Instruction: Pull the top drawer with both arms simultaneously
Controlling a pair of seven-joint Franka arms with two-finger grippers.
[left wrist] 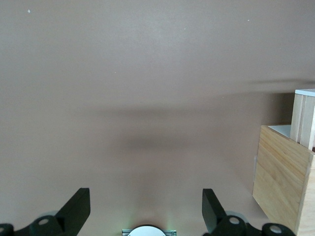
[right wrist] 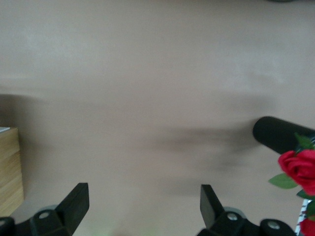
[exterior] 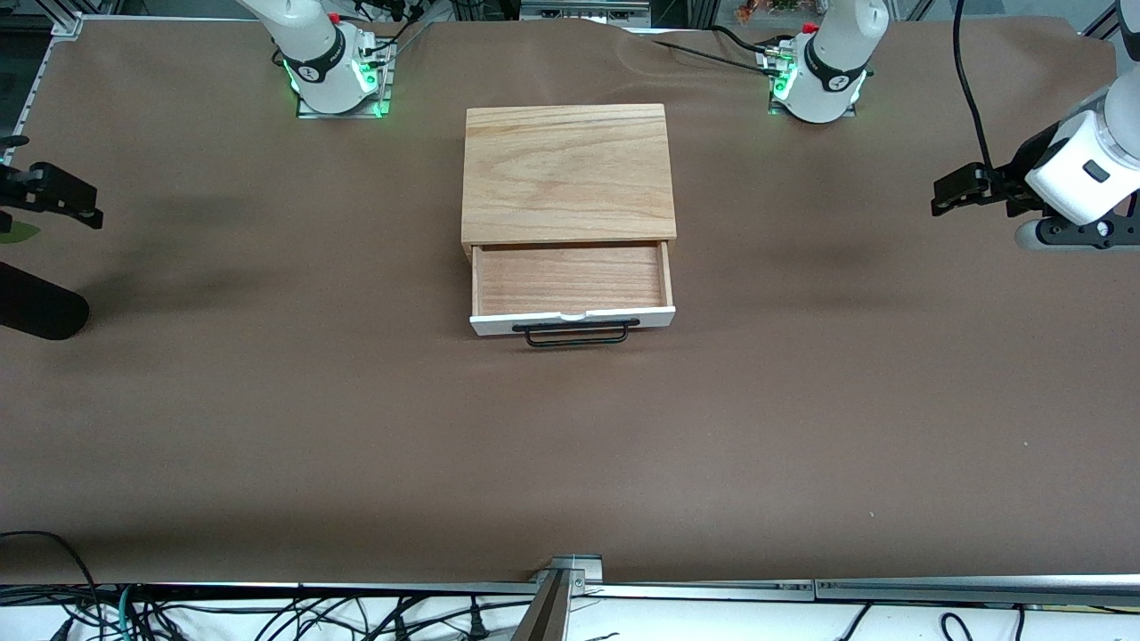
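The brown worktop (exterior: 267,427) carries a black cylinder, red roses and the light oak cabinet (exterior: 566,174), which stands midway between the 2 arm bases. The top drawer (exterior: 570,280) is already pulled out toward the front camera, so I judge that the pulling step is finished and the arms are in a waiting pose. If any move remains, it would only be to stay clear, or to come back to the black bar handle (exterior: 576,334) should more opening be wanted.

The left end effector (exterior: 966,191) hangs over the worktop at the left arm's end, well apart from the cabinet, its fingers spread and grasping nothing. The right end effector (exterior: 49,191) hangs over the right arm's end, also released and empty.

The drawer shows a reddish-brown wooden inside with nothing in it, and a white front panel (exterior: 572,319) nearest to the front camera.
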